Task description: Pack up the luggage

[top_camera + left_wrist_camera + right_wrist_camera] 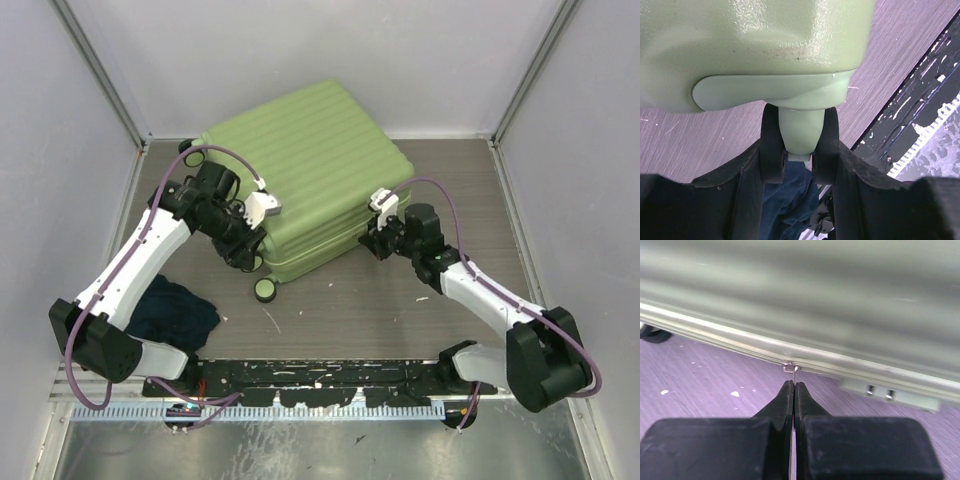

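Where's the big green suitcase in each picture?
Top view: the luggage lies in the middle, toward the back.
Left wrist: its green corner fills the top.
Right wrist: its side spans the upper half.
Shared landmark: its black wheel, below the near corner from the top, centre for left wrist, far left for right wrist.

Top external: high above and behind the near edge, looking down over the whole table point(400, 310) to its far edge.
Left wrist: very close, facing a wheel point(800, 150) of the luggage point(765, 45); near edge at right.
Right wrist: low and close, facing the zipper pull point(790, 368).
Shared: luggage in all three.
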Available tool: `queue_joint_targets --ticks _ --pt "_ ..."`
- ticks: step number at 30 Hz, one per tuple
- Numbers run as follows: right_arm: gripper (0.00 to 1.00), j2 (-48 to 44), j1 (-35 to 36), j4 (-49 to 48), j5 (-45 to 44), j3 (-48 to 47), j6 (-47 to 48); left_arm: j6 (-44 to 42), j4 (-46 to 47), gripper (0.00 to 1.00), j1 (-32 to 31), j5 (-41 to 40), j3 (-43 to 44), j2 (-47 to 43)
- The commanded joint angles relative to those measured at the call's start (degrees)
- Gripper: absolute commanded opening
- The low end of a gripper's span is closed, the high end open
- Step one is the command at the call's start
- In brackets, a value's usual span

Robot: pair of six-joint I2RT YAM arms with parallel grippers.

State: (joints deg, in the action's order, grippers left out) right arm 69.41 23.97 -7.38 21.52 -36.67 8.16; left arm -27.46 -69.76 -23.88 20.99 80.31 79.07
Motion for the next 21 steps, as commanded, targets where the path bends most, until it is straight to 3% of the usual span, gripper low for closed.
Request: queue_joint_targets --ticks 1,21 --pt "0.01 -2.0 -6.2 3.5 -1.5 -3.1 4.9 -2.2 1.3 0.0 0.5 -4.4 -1.7 0.2" --pt "0.0 4.9 -27.4 4.0 9.0 -9.7 12.3 -11.9 -3.7 0.0 0.4 -2.1 -4.7 -0.3"
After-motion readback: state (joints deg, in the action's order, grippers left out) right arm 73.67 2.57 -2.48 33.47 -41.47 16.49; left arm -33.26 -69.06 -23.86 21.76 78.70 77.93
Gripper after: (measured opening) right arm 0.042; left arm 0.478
